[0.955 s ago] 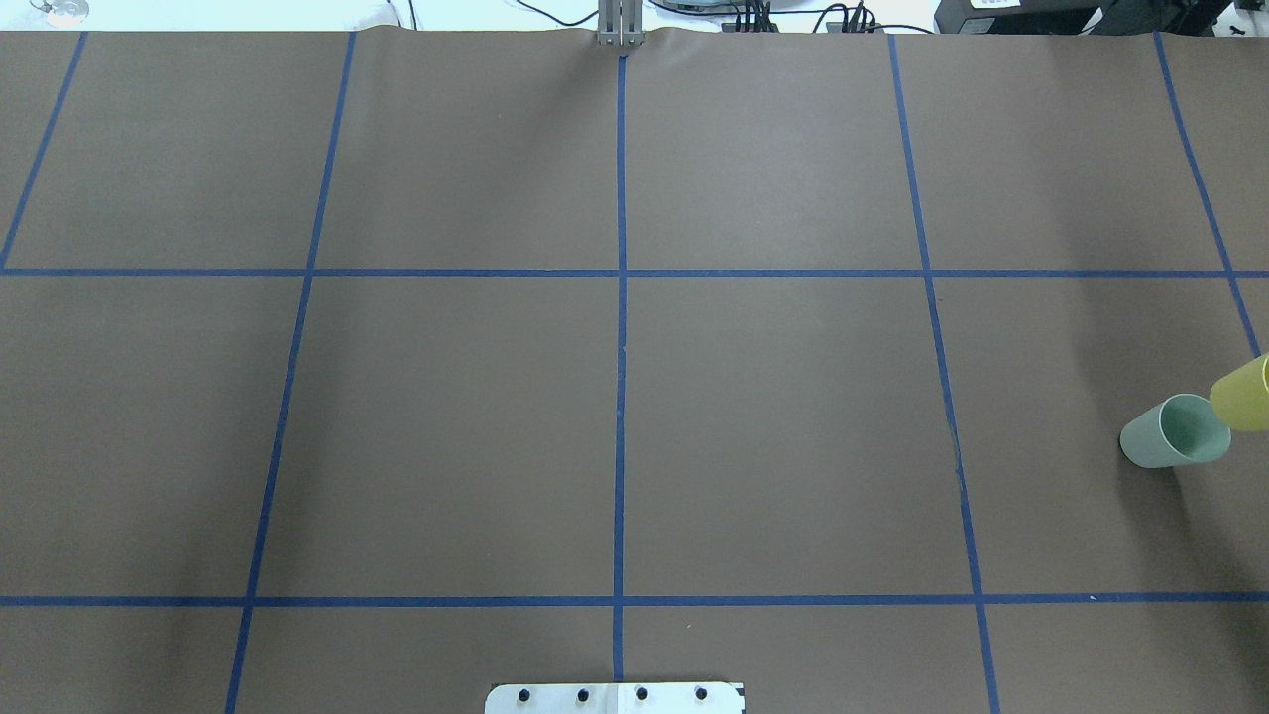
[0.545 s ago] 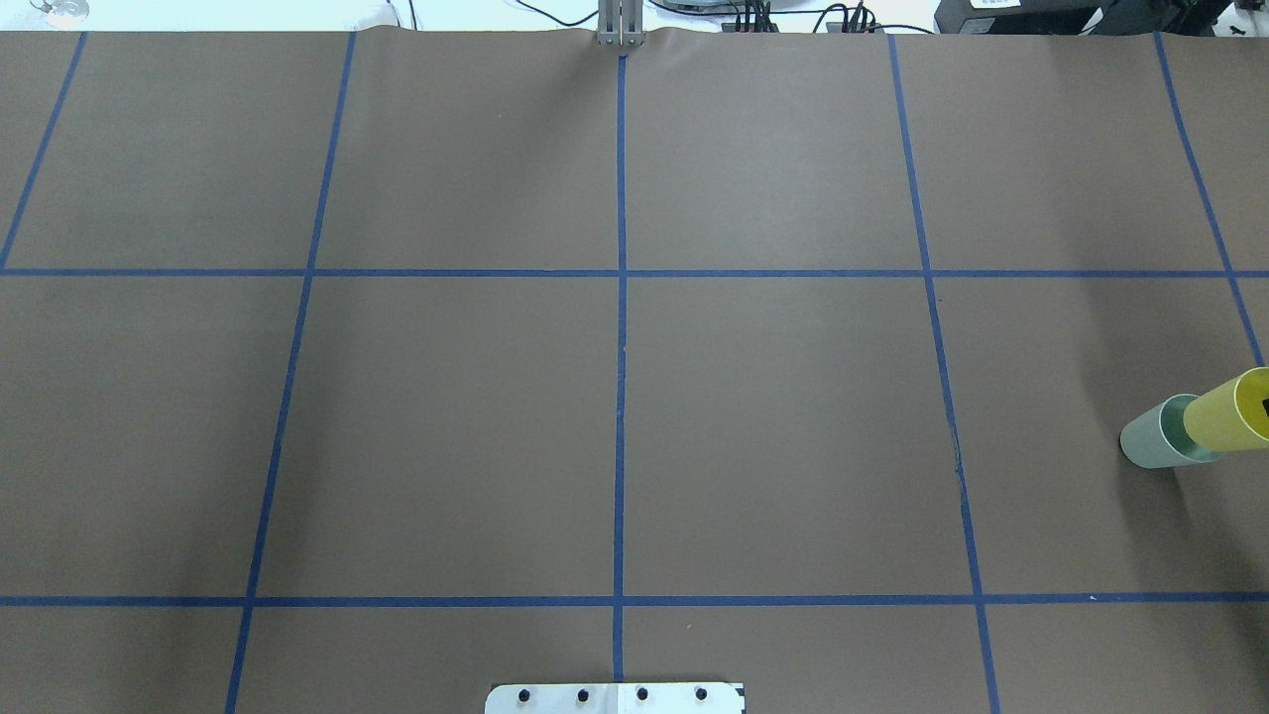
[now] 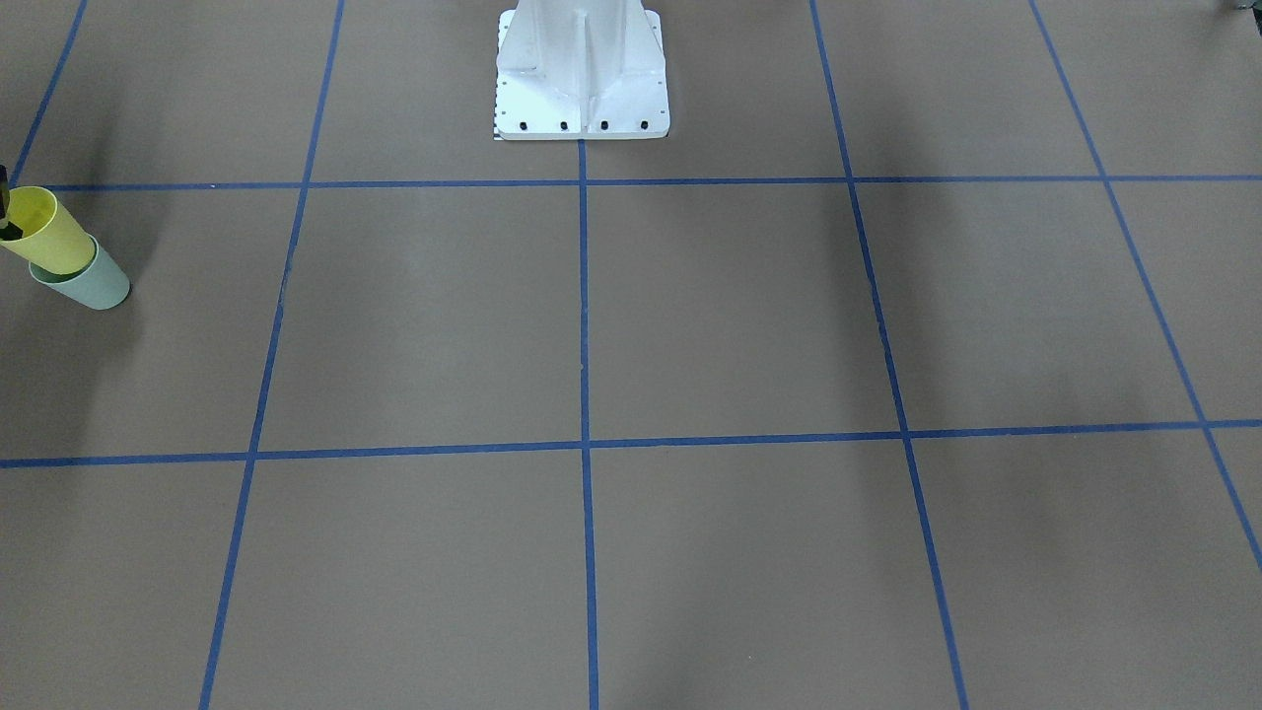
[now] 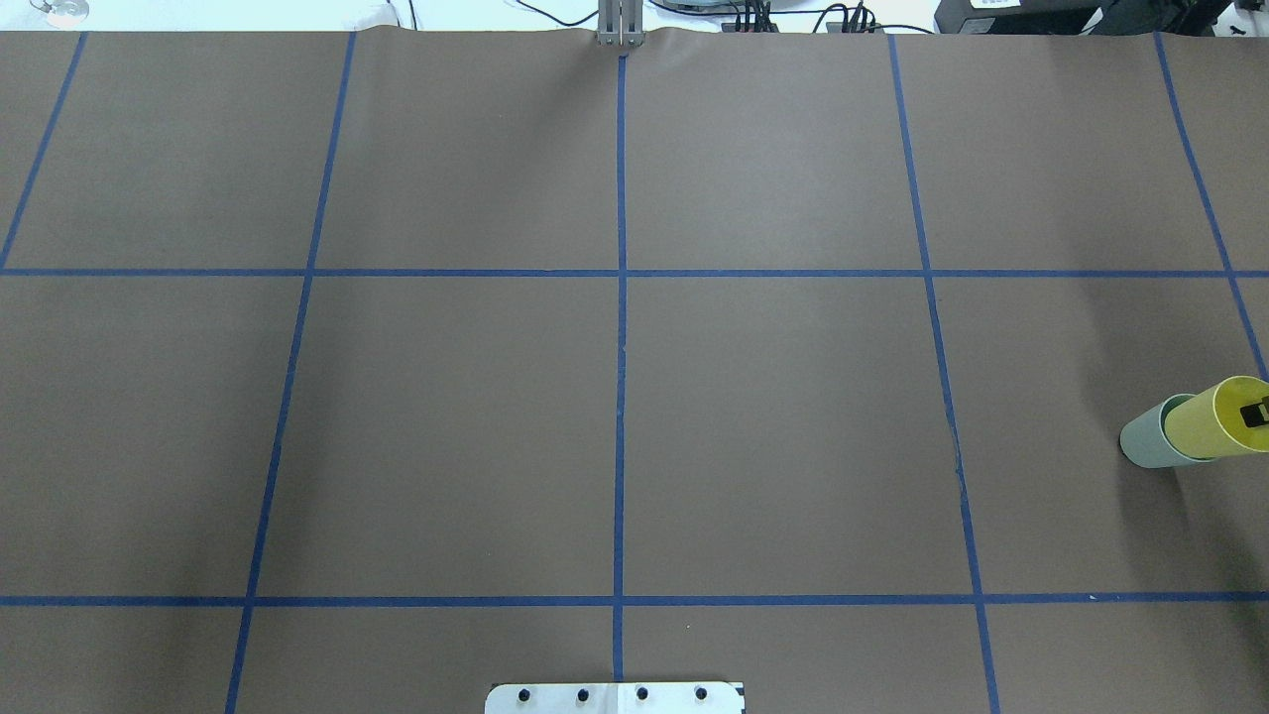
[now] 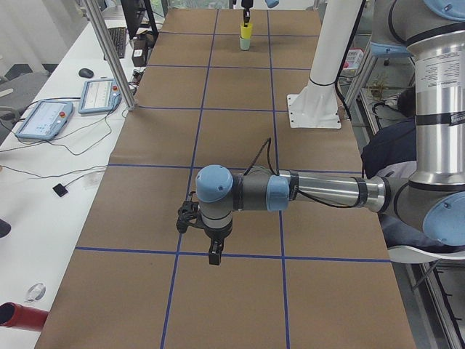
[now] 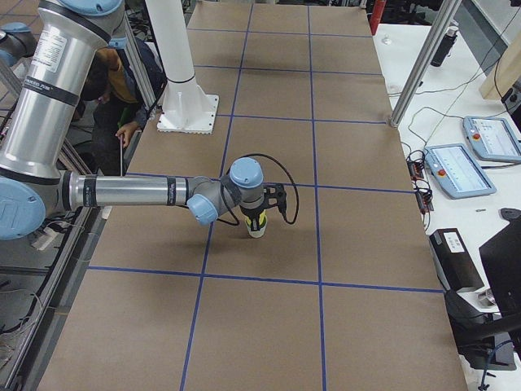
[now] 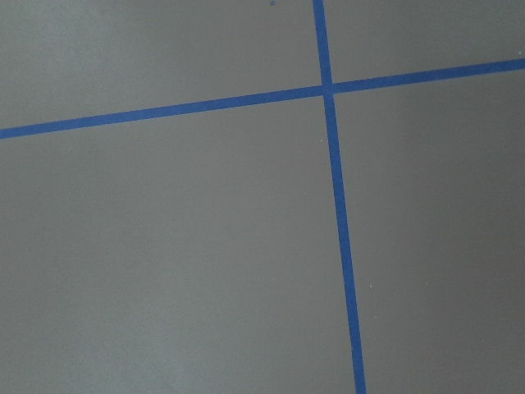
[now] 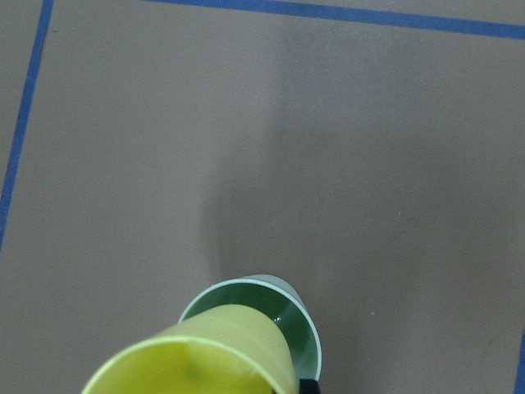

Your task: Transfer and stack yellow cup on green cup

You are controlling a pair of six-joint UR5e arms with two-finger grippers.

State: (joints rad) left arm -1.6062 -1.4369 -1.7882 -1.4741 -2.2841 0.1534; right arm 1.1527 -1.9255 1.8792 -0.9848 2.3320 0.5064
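**One yellow cup going into one green cup at the right edge**

Two cups are showing, one of each colour. The yellow cup is sitting with its base down inside the mouth of the green cup, and most of its wall is standing out above the green rim. The green cup is standing upright on the brown tabletop, far out on the robot's right side, near the edge of the overhead view.

The right tool is reaching down onto the pair and is gripping the yellow cup at its rim. One black finger is showing inside the cup.

The left tool is hanging high over the tabletop at the opposite end, well apart from both cups, pointing down near a crossing of tape lines. It is appearing only in the left side view, so I cannot tell whether it is apart or together.

Blue tape lines are dividing the tabletop: five running away from the robot and two running across in the overhead view. One white robot base is standing at the middle of the robot's edge.
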